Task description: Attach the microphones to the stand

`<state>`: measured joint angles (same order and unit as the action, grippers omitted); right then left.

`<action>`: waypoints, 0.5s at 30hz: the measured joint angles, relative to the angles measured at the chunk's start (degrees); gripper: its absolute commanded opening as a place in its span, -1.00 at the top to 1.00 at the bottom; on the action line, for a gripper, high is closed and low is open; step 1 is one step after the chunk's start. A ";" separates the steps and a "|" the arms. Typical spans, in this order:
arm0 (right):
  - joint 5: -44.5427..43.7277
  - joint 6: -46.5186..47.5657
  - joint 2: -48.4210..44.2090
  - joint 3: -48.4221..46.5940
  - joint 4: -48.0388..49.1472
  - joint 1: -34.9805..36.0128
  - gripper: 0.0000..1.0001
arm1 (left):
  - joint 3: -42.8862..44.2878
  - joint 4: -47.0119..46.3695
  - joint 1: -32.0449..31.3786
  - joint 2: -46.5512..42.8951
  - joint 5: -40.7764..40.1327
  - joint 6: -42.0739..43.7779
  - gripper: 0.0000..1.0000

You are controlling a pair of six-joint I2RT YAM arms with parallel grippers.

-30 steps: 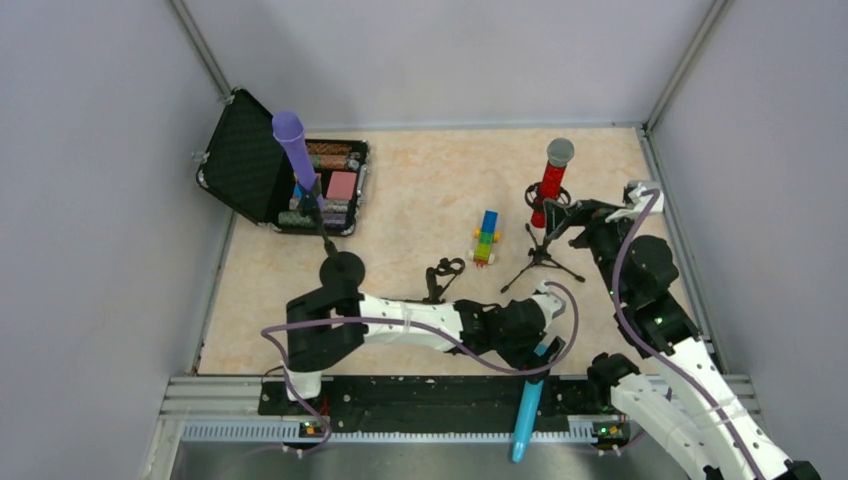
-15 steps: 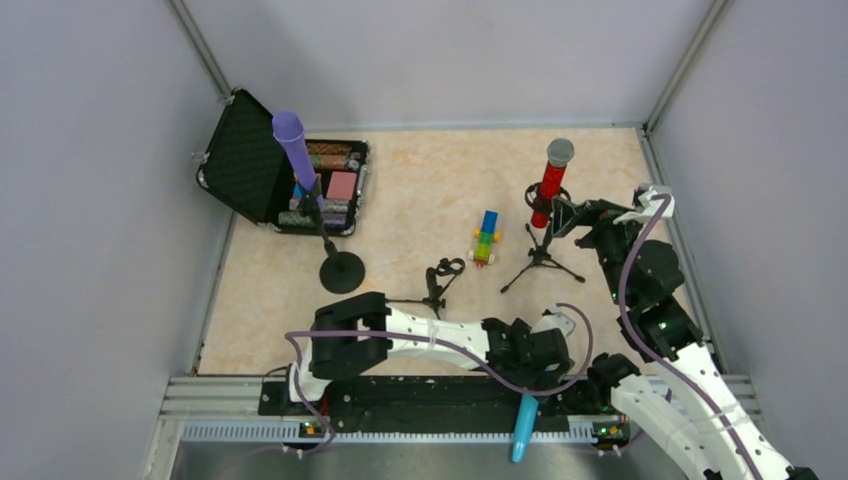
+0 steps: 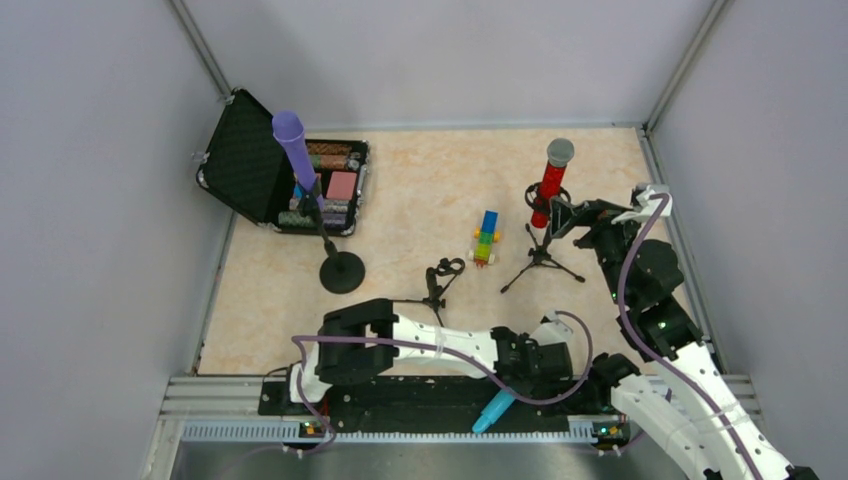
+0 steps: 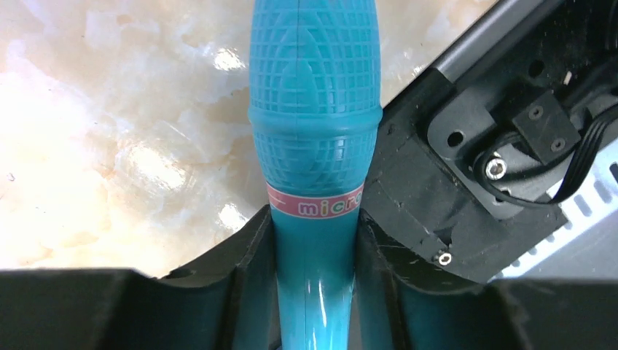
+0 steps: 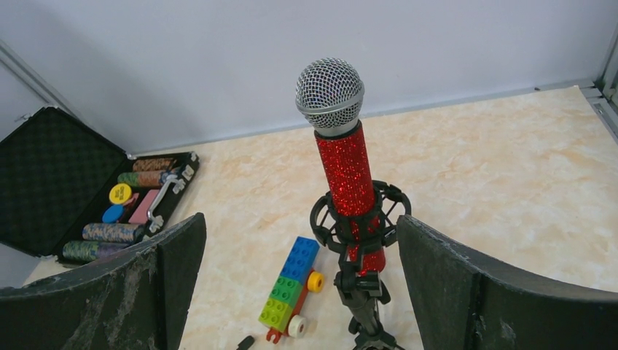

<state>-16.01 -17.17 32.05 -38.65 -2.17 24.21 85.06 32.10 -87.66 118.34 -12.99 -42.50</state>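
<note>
One microphone is unmounted: your left tool (image 4: 313, 244) grips the cyan microphone (image 4: 315, 109); lift it level toward the small black stand (image 3: 440, 276). Your right tool (image 5: 302, 284) gapes empty.

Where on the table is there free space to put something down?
Bare tabletop lies along the far wall, between the open case and the red microphone. Also near-left, beside the round stand base. Crowded: block toy, small empty stand, tripod legs.

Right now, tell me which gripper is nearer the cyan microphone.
Left. The left gripper is closed on the cyan microphone, around its handle; the right gripper stands open far off, facing the red microphone on its stand.
</note>
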 measured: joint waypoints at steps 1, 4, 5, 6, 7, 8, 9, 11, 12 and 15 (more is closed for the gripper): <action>0.15 -0.02 0.09 0.00 -0.02 0.00 -0.98 | -0.02 -0.02 0.04 -0.02 0.04 -0.13 0.72; 0.96 0.00 0.46 0.00 -0.02 0.00 -0.98 | -0.68 -0.74 0.09 -0.37 -0.04 -0.04 1.00; 1.27 0.00 0.63 0.00 0.00 0.00 -0.98 | -1.44 -1.53 0.26 -0.83 0.13 0.04 1.00; 1.62 0.00 0.74 0.00 -0.02 0.00 -0.98 | -2.54 -2.62 0.50 -1.46 0.52 0.20 1.00; 2.10 0.00 0.76 0.00 -0.02 0.00 -0.98 | -3.89 -4.00 0.79 -2.25 1.03 0.33 1.00; 2.43 0.00 0.76 0.00 -0.02 0.00 -0.98 | -5.92 -6.12 1.16 -3.48 1.92 0.55 1.00; 2.89 0.00 0.87 0.00 -0.02 0.00 -0.98 | -8.39 -8.46 1.75 -4.94 3.26 0.68 1.00; 4.09 0.00 1.05 0.00 0.00 0.00 -0.98 | -12.90 -12.26 2.97 -7.72 6.03 0.79 1.00; 4.61 0.02 1.14 0.00 -0.02 0.00 -0.98 | -15.04 -13.92 3.52 -9.09 7.37 0.90 1.00; 7.08 0.02 1.60 0.00 -0.02 0.00 -0.98 | -19.71 -17.57 5.01 -12.68 10.60 1.88 1.00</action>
<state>-8.93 -17.15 33.65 -38.65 -2.20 24.21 65.34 14.52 -82.65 105.67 -2.39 -40.62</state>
